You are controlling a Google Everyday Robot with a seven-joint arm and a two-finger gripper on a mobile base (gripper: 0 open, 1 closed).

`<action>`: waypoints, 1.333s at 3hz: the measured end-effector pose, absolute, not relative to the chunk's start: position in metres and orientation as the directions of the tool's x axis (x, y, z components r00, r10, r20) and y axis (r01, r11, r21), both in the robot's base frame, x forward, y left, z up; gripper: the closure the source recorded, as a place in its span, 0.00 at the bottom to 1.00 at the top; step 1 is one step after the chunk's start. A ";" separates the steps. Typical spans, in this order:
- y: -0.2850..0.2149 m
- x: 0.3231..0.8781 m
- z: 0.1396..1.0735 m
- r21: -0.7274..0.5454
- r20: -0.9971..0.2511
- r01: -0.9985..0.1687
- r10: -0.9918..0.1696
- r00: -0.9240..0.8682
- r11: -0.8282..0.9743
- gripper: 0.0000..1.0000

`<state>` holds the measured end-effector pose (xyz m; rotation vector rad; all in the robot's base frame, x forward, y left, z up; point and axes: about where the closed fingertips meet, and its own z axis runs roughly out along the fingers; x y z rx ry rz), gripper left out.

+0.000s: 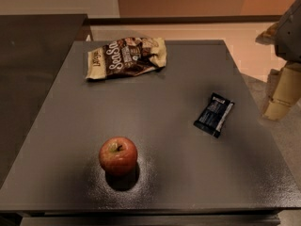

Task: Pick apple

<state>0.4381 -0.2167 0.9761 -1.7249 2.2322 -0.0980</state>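
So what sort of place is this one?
Probably an office snack area or a lab test space: a plain dark table holding an apple, chip bag and small packet. The gripper hangs at the right edge, beside the table.

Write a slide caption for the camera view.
Red apple at the front of the grey table, snack bag and dark packet farther back, gripper beyond its right edge, clear of the apple.

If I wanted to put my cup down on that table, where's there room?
The widest bare stretch of the table lies in the middle, between the snack bag, the dark packet and the apple. The front right corner is bare too. Nothing is crowded; the gripper hangs beyond the table's right edge.
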 end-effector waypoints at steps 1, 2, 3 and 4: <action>-0.217 0.438 0.976 -0.245 -0.207 -0.931 -0.953 -0.222 0.270 0.00; -0.213 0.437 0.977 -0.248 -0.208 -0.935 -0.956 -0.206 0.256 0.00; -0.188 0.431 0.963 -0.222 -0.236 -0.960 -0.964 -0.119 0.173 0.00; -0.146 0.420 0.940 -0.190 -0.278 -0.981 -0.961 0.004 0.051 0.00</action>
